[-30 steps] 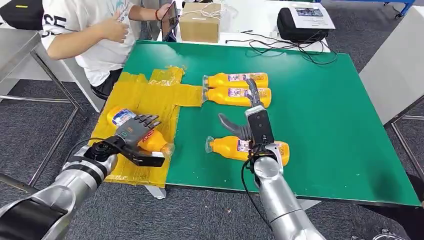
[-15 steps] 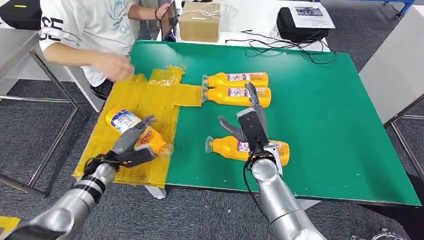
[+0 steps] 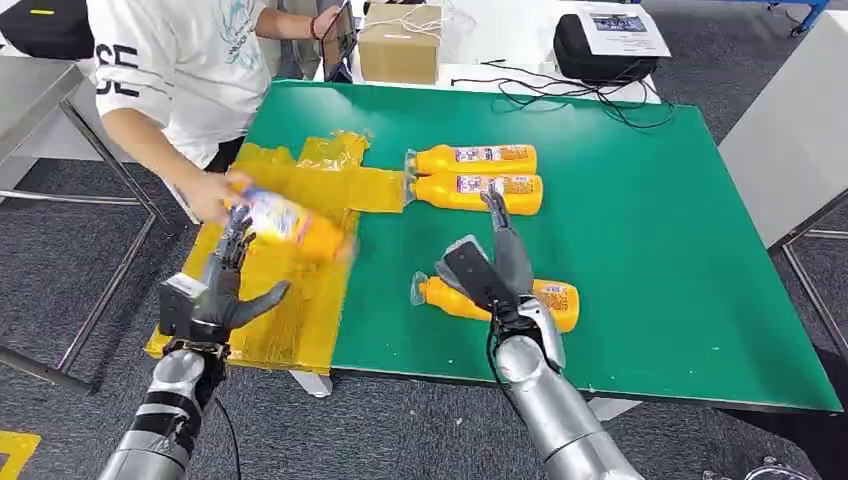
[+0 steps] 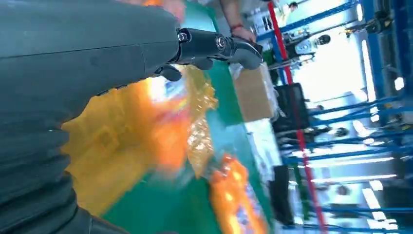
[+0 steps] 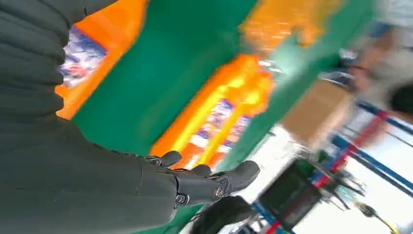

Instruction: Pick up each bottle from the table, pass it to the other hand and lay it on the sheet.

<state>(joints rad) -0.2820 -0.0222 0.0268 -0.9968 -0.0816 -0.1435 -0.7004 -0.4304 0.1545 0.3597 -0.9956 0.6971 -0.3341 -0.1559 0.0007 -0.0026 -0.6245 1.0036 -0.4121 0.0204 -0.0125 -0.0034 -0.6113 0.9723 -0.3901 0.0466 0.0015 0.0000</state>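
One bottle (image 3: pixel 497 298) under right fingers (image 3: pixel 508 255)

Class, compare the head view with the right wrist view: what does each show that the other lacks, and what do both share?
Head view alone: the left hand open over the yellow sheet, and a person's hand holding a blurred bottle. Right wrist view alone: blue racking in the distance. Both: the open right hand, the two side-by-side bottles, the green table and the cardboard box.

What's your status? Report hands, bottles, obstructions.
Left hand open, empty, over yellow sheet. Right hand open above near bottle. Person's hand lifting bottle off sheet. Three bottles waiting.
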